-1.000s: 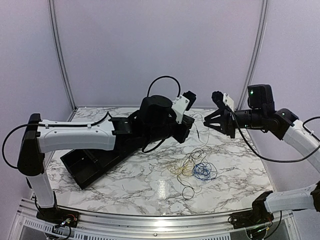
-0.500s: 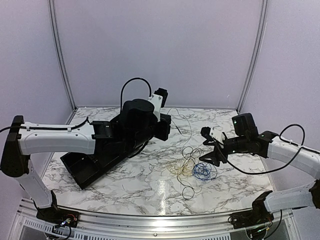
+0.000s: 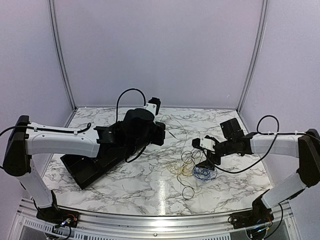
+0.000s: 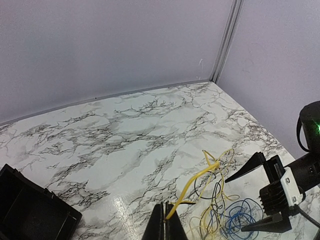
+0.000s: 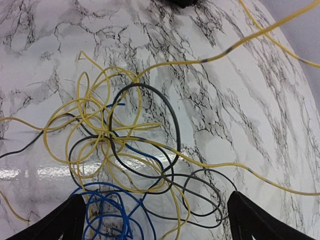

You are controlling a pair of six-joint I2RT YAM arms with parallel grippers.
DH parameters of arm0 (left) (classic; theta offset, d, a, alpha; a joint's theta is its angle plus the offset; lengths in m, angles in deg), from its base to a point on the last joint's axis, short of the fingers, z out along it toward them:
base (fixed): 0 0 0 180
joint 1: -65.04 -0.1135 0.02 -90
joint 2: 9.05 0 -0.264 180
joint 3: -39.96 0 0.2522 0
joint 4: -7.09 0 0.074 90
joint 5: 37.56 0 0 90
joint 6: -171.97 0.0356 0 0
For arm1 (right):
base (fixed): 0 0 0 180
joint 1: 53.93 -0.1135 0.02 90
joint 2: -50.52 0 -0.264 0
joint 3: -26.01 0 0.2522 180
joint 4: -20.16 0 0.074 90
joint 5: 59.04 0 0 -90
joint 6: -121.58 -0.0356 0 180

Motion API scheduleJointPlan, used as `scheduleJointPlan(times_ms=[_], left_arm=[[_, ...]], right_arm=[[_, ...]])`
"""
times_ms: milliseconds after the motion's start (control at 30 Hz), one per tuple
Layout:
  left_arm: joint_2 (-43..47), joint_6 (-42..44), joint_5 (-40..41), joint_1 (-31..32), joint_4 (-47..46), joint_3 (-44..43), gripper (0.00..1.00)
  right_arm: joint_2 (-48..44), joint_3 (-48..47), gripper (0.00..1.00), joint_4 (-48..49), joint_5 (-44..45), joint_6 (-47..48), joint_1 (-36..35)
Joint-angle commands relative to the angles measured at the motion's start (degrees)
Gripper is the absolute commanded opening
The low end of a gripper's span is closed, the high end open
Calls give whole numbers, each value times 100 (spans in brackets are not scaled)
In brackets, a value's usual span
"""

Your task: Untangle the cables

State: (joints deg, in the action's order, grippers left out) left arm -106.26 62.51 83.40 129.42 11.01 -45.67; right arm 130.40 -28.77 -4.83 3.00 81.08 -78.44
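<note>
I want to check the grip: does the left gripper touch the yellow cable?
Touching. The left wrist view shows the left gripper shut, with the yellow cable running out from between its fingertips.

Stock on the counter [image 3: 140,186], by kind:

- Cables, thin wire: three in all.
  - yellow cable [image 4: 192,181]: one, coiled in several loops
  - black cable [image 5: 176,122]: one
  - blue cable [image 5: 102,197]: one
  - All three lie in a single tangle.
- Robot arms: two, listed as left arm [image 3: 60,140] and right arm [image 3: 280,144].
- Pairs of jaws: two, one pair at the end of each arm.
- Thick black hoses looping off the arms: two showing clearly, one per arm.
- Black tray [image 3: 85,167]: one, open-topped.
- Marble-patterned counter: one.
- Upright metal posts on the back wall: two, left post [image 3: 59,55] and right post [image 3: 252,55].
</note>
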Motion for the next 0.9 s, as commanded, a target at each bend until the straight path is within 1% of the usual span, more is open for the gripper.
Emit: scheduleJointPlan(times_ms=[0,67,133,200,267,300,333,400,433,467,533,633,767,867], left_arm=[[-160,-201,7,-65,-202,11,0],[-175,-236,15,-81,-202,31,0],[-167,-279,36,-96,-202,58,0],[-138,-364,77,-120,-203,91,0],[-46,-483,159,-172,-202,156,0],[21,-546,202,-198,-198,184,0],[120,-565,243,-218,-194,191,0],[345,-518,376,-260,-193,160,0],[481,-435,448,-275,-166,110,0],[625,-326,545,-289,-102,43,0],[963,-60,797,-309,101,-152,0],[1524,351,1198,-390,494,-485,0],[2204,969,1812,-499,952,-890,0],[2601,1260,2080,-580,1333,-1194,0]], right_arm=[[808,-581,98,-172,-130,834,60],[1080,-693,98,-228,-223,948,77],[1308,-775,95,-176,-250,962,66],[1511,-892,88,-201,-220,948,65],[1667,-970,78,-276,-175,992,66],[1717,-965,70,-325,-143,1059,69],[1750,-944,61,-372,-91,1135,69],[1784,-874,32,-411,43,1203,69],[1798,-826,19,-434,128,1229,76],[1814,-787,11,-464,212,1236,78],[1838,-711,6,-525,365,1247,129],[1773,-554,6,-486,459,1229,309],[1683,-416,2,-433,516,1183,525],[1655,-374,0,-429,568,1107,595]])
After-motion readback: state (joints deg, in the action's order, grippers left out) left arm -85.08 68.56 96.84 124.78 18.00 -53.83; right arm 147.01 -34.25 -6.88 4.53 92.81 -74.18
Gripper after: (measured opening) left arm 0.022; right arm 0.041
